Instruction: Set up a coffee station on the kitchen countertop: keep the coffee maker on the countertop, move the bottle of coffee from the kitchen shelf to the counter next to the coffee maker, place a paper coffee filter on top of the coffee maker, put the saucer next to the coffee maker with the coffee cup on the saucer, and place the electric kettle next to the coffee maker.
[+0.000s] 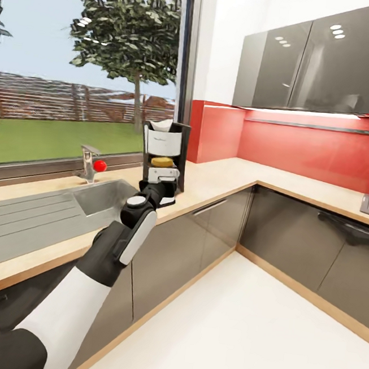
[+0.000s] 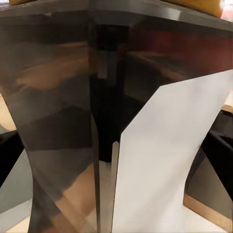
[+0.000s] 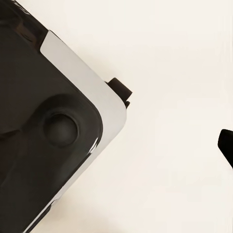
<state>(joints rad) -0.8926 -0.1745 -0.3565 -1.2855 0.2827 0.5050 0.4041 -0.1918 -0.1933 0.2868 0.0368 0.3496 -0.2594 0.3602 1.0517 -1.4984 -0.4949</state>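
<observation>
Your left arm reaching to the coffee maker on the bench, paper filter on top, finger state unreadable on both grippers

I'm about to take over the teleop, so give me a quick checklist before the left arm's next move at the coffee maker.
1. Coffee maker on the countertop: ok.
2. Paper filter on top of it: ok.
3. Left claw at the machine's front: ok.
4. Claw open or shut: cannot tell.
5. Cup on saucer beside the machine: not ok; the yellow item in front of it is the coffee bottle's lid.
6. Bottle and kettle beside the machine: not ok.
</observation>
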